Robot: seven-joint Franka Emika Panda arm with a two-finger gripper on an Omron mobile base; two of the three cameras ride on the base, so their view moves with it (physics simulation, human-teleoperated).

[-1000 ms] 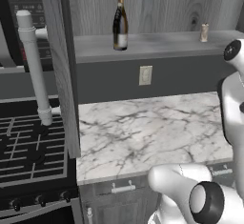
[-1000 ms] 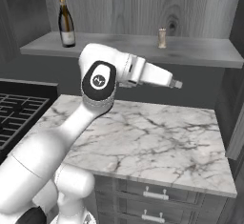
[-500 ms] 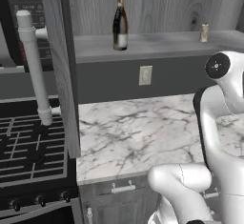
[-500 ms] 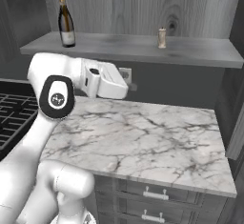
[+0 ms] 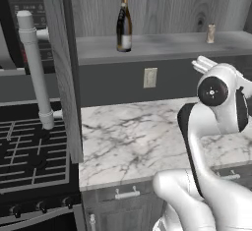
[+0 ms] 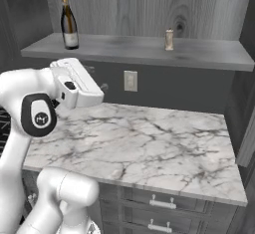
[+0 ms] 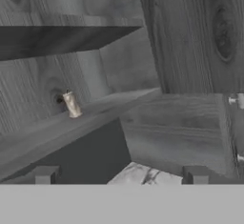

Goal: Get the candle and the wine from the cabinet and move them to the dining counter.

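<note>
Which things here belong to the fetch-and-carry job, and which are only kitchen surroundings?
Job:
- tall dark glass wine bottle with gold-foil neck
- tiny beige-tan cylinder candle
- dark grey wood-grain cabinet shelf
- open two-finger gripper

Surroundings:
- white marble worktop
- pale wall socket
- black stove grate

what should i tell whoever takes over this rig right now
End effector: open, holding nothing, aimed toward the open cabinet.
Wine: upright at the left end of the cabinet shelf.
Candle: upright on the same shelf, further right, apart from the wine.
Done: cabinet door is open; nothing picked up.
Left: grasp the candle and the wine, carry each to the dining counter.
</note>
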